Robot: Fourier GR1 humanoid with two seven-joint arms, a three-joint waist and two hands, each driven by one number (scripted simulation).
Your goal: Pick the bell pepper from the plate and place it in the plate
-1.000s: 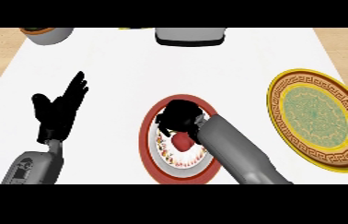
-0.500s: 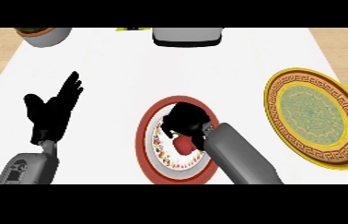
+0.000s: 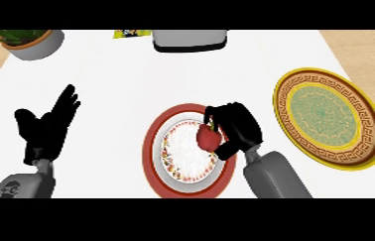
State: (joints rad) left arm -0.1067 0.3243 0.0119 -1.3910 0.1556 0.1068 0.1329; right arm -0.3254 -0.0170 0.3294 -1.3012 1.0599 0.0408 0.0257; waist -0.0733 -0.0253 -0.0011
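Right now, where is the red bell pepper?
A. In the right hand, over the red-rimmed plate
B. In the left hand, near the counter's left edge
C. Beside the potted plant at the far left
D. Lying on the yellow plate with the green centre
A: the right hand curls round the red bell pepper above the red-rimmed plate; the yellow plate holds nothing.

White counter [image 3: 110, 76], wooden edge strip [image 3: 355, 44]

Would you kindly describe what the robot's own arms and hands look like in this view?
Both forearms are smooth, rounded grey shells rising from the lower edge. Each ends in a matte black hand with fingers and a thumb: left hand, right hand. The left forearm carries a small dark round marking near the edge. No cables show.
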